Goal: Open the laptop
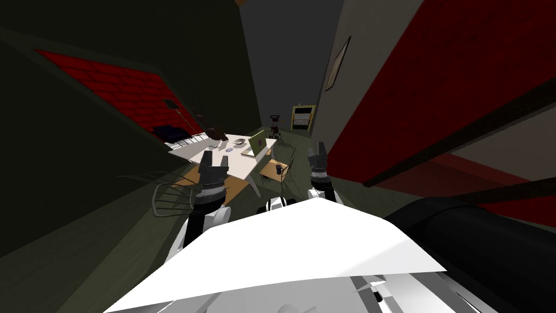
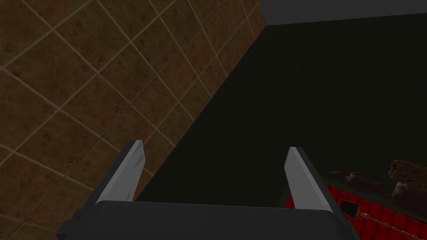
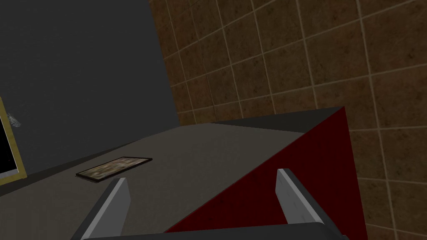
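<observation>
Laptop (image 1: 257, 142) greenish, lid raised, on white table (image 1: 241, 166)

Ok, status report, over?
Left gripper open, right gripper open, both empty. Laptop on table ahead, lid looks raised. Chair stands before it.

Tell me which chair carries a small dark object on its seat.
The chair right of the white table, nearest the laptop; the dark object stands on its orange seat.
</observation>
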Robot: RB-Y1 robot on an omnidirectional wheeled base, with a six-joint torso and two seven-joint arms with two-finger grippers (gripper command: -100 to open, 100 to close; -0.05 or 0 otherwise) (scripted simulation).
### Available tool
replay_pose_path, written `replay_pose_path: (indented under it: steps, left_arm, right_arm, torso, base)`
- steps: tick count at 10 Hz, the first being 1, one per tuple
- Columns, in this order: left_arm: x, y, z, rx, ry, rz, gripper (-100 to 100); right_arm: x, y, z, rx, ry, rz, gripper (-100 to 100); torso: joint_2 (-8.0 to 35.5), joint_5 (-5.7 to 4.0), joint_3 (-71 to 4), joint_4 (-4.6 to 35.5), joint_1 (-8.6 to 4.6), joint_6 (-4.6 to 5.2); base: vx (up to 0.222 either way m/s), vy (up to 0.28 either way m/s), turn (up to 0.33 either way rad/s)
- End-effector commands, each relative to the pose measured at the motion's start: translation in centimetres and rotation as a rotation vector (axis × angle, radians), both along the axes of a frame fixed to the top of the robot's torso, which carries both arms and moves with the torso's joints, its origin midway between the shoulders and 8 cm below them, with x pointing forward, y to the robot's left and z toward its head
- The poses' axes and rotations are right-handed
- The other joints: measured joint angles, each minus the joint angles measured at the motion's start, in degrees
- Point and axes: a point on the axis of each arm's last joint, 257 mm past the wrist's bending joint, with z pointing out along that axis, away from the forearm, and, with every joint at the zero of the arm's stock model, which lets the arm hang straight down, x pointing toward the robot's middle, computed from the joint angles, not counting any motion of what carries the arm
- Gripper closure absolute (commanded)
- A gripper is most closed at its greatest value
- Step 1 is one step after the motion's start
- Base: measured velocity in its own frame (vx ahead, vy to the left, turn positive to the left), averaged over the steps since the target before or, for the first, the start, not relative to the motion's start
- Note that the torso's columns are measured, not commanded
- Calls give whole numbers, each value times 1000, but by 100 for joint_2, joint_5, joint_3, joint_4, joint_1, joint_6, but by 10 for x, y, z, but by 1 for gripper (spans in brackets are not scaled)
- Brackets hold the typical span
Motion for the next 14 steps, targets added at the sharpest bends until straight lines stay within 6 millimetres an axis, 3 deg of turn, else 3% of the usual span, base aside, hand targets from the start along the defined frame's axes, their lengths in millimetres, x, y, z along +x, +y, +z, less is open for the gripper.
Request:
replay_pose_path:
  steps: [1, 7, 14]
  left_arm:
    - [13, 0, -17, 27, 56, -32, -100]
    - [50, 8, -60, 107, 201, -82, -100]
    - [89, 42, -105, 222, 366, -78, -100]
  right_arm:
    - [0, 0, 0, 0, 0, 0, 0]
    - [0, 0, 0, 0, 0, 0, 0]
    - [0, 0, 0, 0, 0, 0, 0]
  torso:
    - [1, 0, 0, 0, 1, 0]
    - [4, -1, 3, 1, -2, 0]
    - [9, 0, 5, 2, 2, -4]
  base:
    - [55, -1, -133]
    - [51, 4, -136]
    - [53, 10, -127]
